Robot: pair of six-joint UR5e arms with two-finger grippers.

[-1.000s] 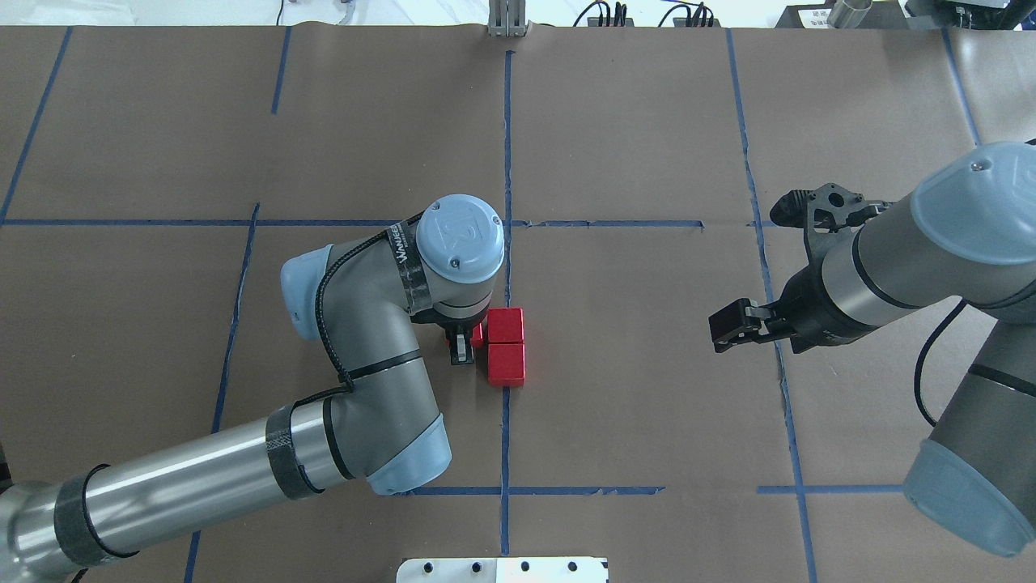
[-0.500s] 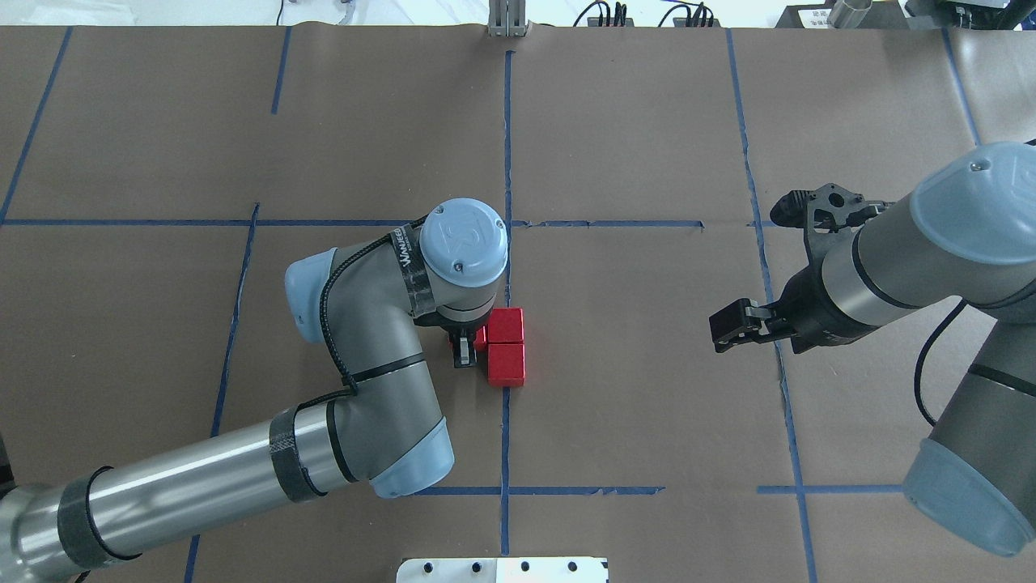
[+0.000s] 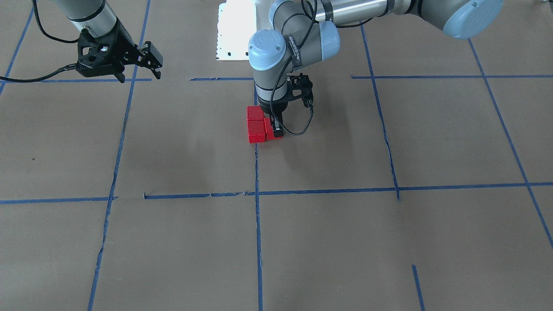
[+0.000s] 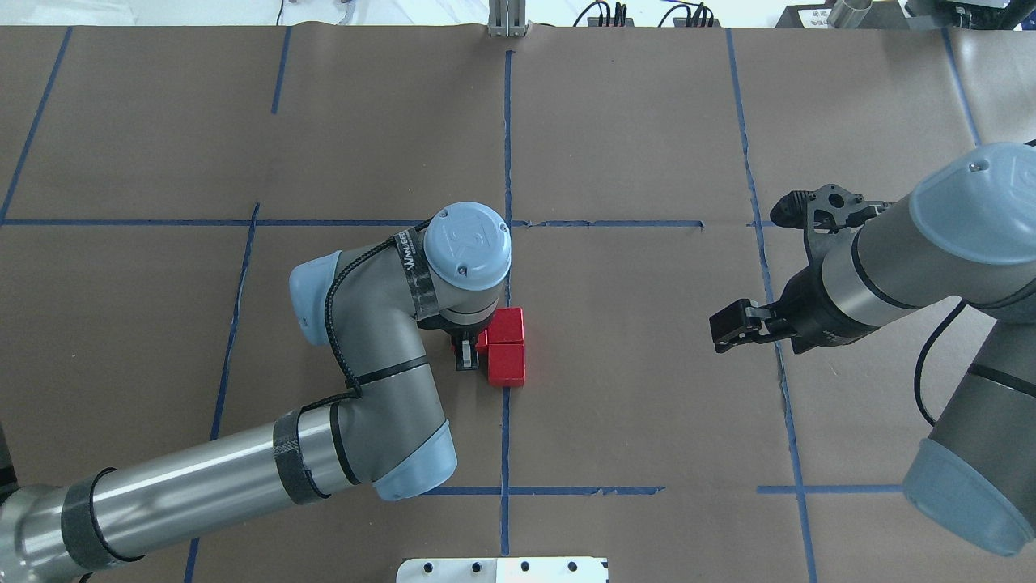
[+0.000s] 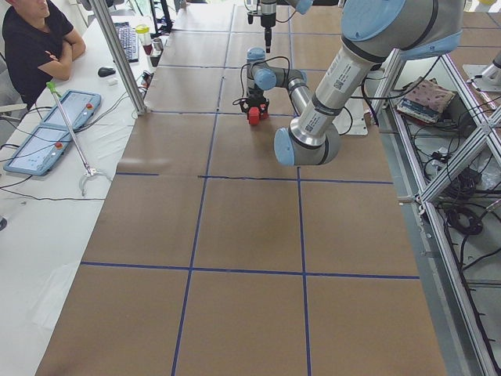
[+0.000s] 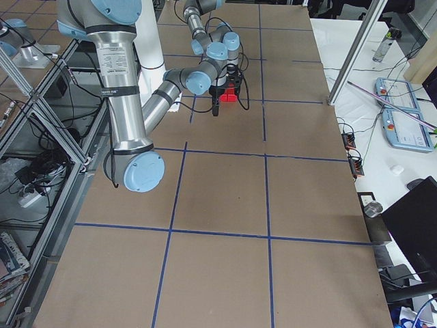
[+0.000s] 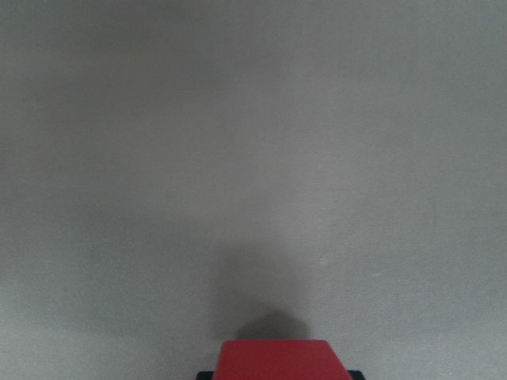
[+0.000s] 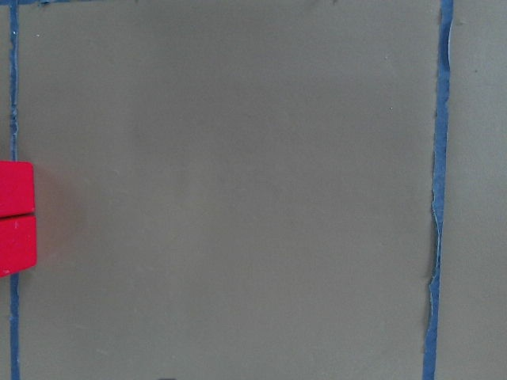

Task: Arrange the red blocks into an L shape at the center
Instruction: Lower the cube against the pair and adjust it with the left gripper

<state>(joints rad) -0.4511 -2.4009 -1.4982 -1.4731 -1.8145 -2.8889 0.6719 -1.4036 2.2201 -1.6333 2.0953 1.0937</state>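
Since a second ago the left fingers (image 4: 464,354) have edged sideways. They grip a small bright-red matte cube (image 7: 273,358) low on the brown-paper counter (image 4: 631,389). The cube is just beside, perhaps touching, the pair of matching red cubes (image 4: 507,362), which lies past the fingers on the long blue tape line (image 4: 507,146) at the centre. Pushing further would likely shove that pair askew, since smooth paper offers little hold. Uneven opening could twist the held cube out of the L, and torn tape edges might snag a sliding cube. Well apart, the right fingers (image 4: 727,328) hang parted and empty. A seated man in black (image 5: 35,39) watches from a white bench.
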